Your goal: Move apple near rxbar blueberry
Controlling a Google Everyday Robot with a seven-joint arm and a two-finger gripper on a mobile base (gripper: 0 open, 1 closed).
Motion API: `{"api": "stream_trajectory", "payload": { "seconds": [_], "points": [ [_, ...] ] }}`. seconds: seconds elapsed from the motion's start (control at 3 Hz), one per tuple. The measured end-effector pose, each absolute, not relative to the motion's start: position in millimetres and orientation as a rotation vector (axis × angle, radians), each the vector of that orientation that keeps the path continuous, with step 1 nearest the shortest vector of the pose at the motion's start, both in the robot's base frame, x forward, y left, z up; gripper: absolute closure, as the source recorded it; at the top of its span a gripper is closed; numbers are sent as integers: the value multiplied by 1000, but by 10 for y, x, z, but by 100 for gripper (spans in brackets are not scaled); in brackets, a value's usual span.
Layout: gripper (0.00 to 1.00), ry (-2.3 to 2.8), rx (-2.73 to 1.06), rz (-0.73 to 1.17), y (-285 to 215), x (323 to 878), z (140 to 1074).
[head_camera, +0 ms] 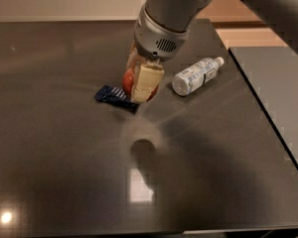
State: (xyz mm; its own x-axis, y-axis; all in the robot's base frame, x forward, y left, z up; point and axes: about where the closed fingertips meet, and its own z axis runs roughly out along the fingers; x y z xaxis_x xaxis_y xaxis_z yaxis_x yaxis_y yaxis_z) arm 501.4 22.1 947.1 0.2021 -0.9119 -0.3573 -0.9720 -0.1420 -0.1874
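My gripper (139, 83) hangs from the grey arm at the upper middle of the camera view and is shut on the red apple (128, 80), held between its cream-coloured fingers (146, 81). The apple is held well above the dark table (64, 157). The rxbar blueberry (111, 95), a flat dark blue wrapper with pale stripes, lies on the table directly left of and slightly under the apple; its right end is hidden behind the gripper.
A clear plastic bottle with a white label (194, 75) lies on its side to the right of the gripper. The table's right edge runs diagonally, with a grey surface (273, 78) beyond it. Lamp glare marks the table's front.
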Motion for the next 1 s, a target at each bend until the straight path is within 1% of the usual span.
{"api": "stream_trajectory", "payload": {
  "seconds": [0.33, 1.0],
  "points": [
    [100, 1800, -2095, 233, 253, 5356, 9308],
    [100, 1858, -2071, 246, 213, 5803, 9036]
  ]
}}
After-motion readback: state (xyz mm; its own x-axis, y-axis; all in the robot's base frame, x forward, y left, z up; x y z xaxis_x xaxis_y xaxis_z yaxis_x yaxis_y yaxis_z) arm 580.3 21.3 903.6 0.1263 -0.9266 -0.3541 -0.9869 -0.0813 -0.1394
